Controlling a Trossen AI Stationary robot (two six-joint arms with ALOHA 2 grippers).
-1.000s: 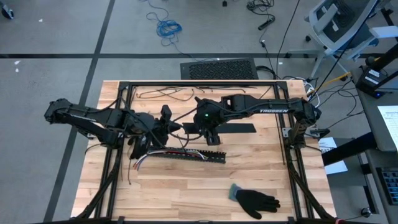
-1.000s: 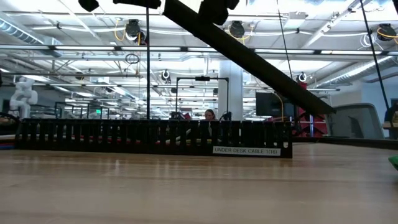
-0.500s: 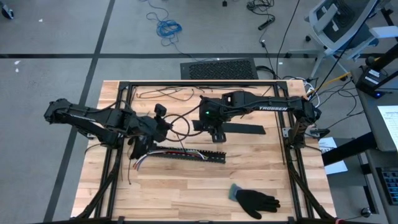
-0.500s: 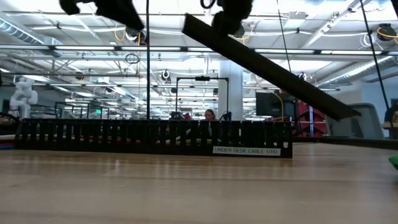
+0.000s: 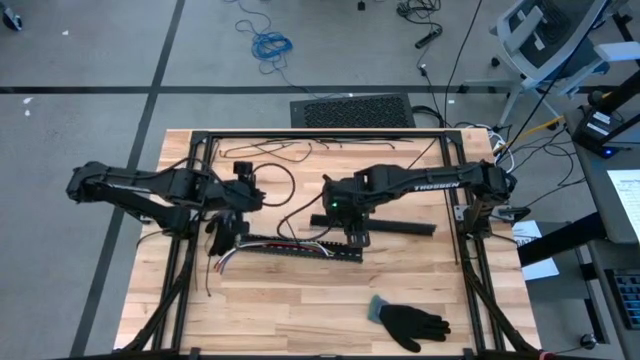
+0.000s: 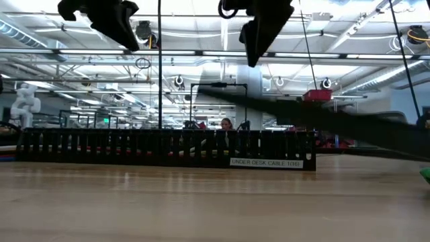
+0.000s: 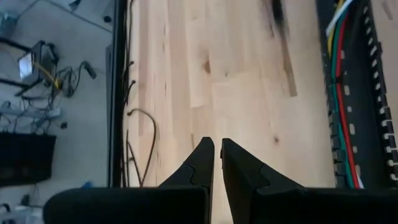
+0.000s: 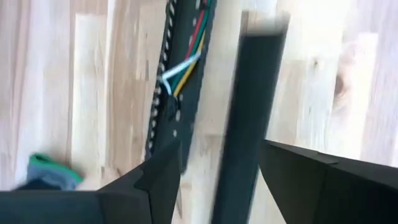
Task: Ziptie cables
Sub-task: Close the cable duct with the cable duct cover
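In the middle of the high view, the right gripper (image 5: 357, 232) now hangs over the right end of the long black slotted plastic cable tray (image 5: 300, 249), lower in the frame than it was a second ago, when it sat further up toward centre. The flat black strip, the tray's cover by the look of it (image 5: 395, 227), has come with it: earlier it rode tilted high across the low view, and now it shows there as a dark, nearly level blur just above the table (it looks to be dropping or being laid down). In the right wrist view the strip (image 8: 249, 118) runs between the two spread fingers (image 8: 155, 180) with light showing on both sides, so the jaws stand parted and I judge the strip is being let go rather than gripped. The left gripper (image 5: 243, 178), at centre-left of the high view, has drawn back toward the top of the frame; its fingers (image 7: 202, 163) are pressed together on nothing. The cables (image 5: 262, 244), thin white, red, green and yellow wires, lie inside the tray along its length, their loose ends spilling out at its left end. With the cover out of hand, my reading is that the bundle is free for tying, and black zip ties lie along the back of the light wooden table (image 5: 300, 310).
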